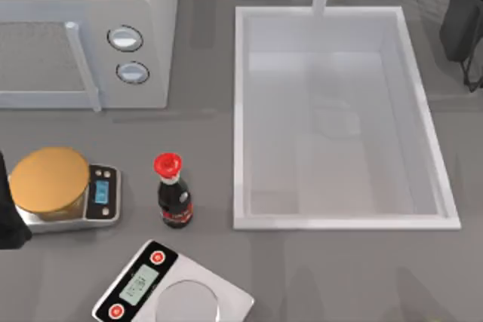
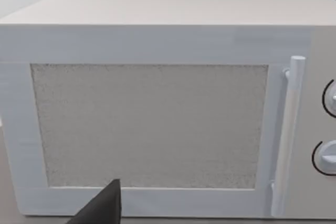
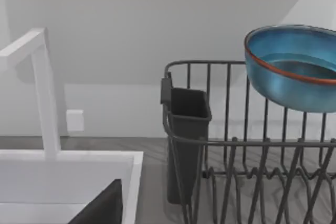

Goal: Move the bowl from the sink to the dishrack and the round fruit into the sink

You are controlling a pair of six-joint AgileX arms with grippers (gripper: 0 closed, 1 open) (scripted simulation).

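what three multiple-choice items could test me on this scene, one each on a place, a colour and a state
1. Where is the bowl? A in the sink; B over the dishrack; C on a scale.
2. What colour is the bottle's cap? A red; B green; C white.
3. How is the microwave's door? A wide open; B shut; C taken off.
Answers: 1 B, it shows above the rack's wires; 2 A, the cap is plainly red; 3 B, the door lies flush with the front.
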